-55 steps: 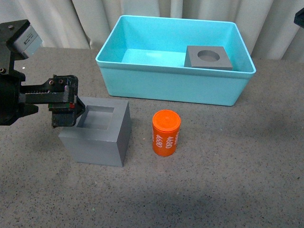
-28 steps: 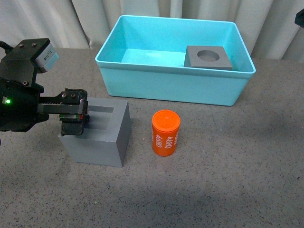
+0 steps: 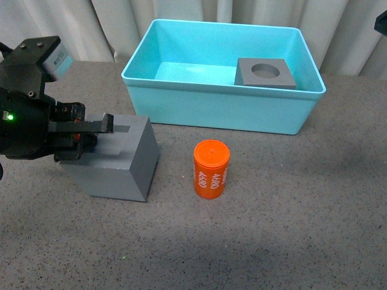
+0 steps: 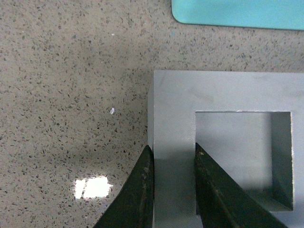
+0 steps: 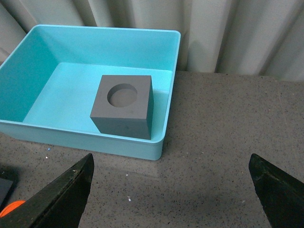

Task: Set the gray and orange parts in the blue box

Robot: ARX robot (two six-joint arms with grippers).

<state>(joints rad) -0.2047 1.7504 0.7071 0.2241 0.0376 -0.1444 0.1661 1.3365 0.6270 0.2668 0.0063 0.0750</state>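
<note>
Although unmoved before, square-recess cube now shifted leftward, left pincer tight on its wall; right pincer wide.

The speckled grey-brown worktop carries three things. The blue box stands at the far side, close to the curtain. In front of it the orange cylinder stands upright, with "4680" printed in white on its side. To the cylinder's left, near but apart, sits the gray cube with a square recess.
</note>
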